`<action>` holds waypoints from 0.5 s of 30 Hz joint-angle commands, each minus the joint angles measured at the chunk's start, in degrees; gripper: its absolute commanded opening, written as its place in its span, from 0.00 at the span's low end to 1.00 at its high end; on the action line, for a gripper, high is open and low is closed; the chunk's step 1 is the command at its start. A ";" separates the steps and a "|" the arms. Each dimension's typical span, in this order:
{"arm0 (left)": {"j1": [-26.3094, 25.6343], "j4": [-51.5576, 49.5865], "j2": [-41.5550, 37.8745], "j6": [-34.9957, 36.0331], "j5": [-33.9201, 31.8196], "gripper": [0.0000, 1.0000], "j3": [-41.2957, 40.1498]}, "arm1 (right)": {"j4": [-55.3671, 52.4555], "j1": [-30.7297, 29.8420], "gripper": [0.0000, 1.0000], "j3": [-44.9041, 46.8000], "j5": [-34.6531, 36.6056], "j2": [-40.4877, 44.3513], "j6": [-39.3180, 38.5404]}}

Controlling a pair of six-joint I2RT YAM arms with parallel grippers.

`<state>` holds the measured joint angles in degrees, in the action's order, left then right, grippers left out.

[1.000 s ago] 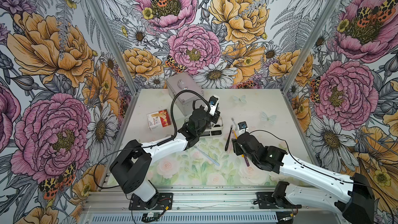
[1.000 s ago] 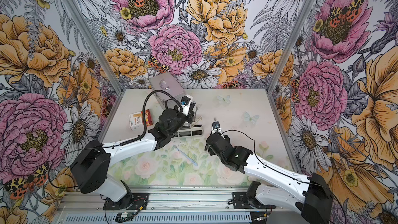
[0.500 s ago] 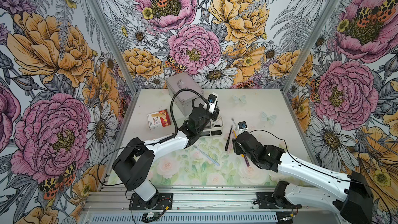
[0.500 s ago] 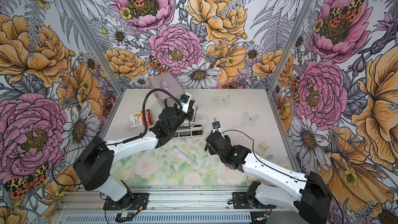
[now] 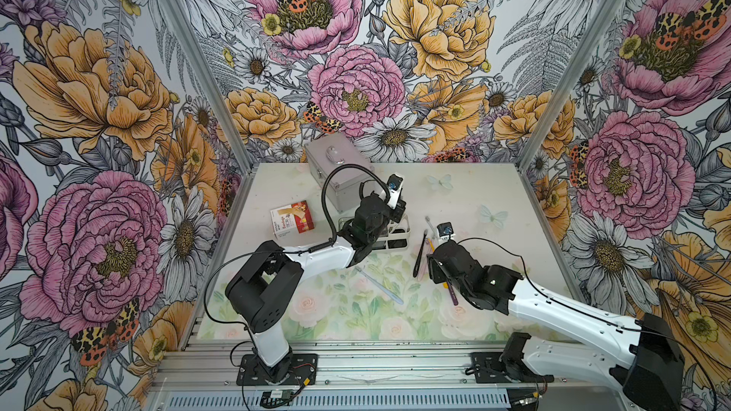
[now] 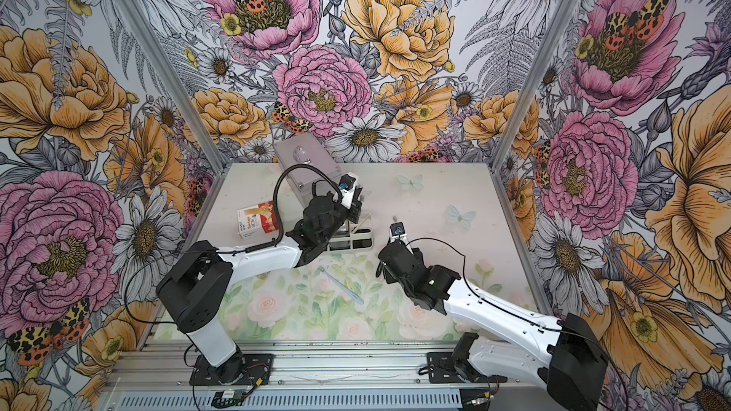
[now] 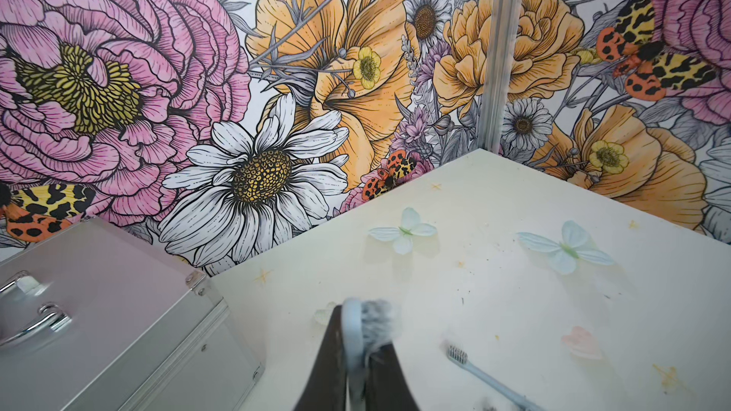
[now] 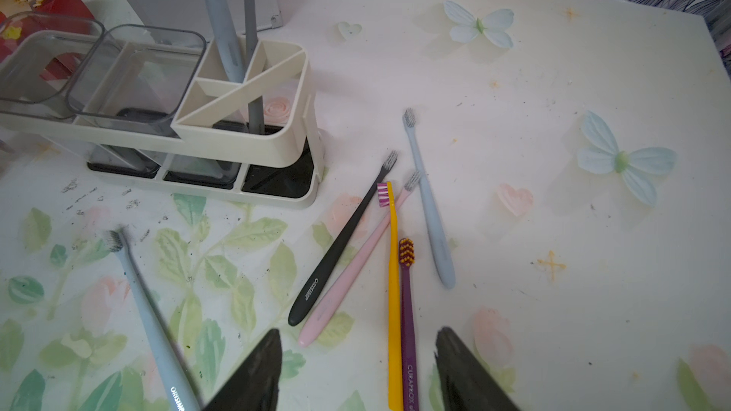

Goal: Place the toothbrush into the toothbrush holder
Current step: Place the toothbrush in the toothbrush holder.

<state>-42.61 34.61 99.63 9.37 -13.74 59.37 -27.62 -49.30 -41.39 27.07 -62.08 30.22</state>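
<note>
The toothbrush holder (image 8: 237, 148) is a white oblong rack with two clear cups and a white slotted compartment, seen in both top views (image 5: 401, 231) (image 6: 366, 231). My left gripper (image 7: 362, 332) hangs over it (image 5: 397, 211), shut on a pale blue toothbrush (image 7: 368, 322) held head up. The toothbrush's handle (image 8: 219, 21) runs down into the slotted compartment, and a grey stem (image 8: 253, 104) stands beside it. My right gripper (image 8: 358, 334) is open, low over a yellow toothbrush (image 8: 392, 290) and a purple one (image 8: 407, 310), holding nothing.
Black (image 8: 340, 247), pink (image 8: 356, 266) and pale blue (image 8: 429, 207) toothbrushes lie right of the holder. Another pale blue one (image 5: 379, 288) lies in front of it. A silver metal case (image 5: 336, 175) stands behind the holder, and a red and white box (image 5: 292, 219) lies to its left.
My left gripper has shifted only slightly above the holder with the toothbrush in it. The right arm has not visibly moved.
</note>
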 commanded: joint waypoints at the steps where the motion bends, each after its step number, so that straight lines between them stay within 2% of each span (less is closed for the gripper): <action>1: 0.42 3.12 0.34 -1.66 -0.04 0.00 -0.02 | -0.14 0.42 0.64 0.34 -0.26 -0.01 0.37; 15: 0.43 5.89 2.48 -4.16 -2.00 0.00 -3.40 | -0.15 0.78 0.64 0.45 -0.18 -0.23 0.44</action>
<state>-42.61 38.04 101.36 6.74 -14.33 57.08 -27.62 -49.04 -41.39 26.74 -62.08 30.20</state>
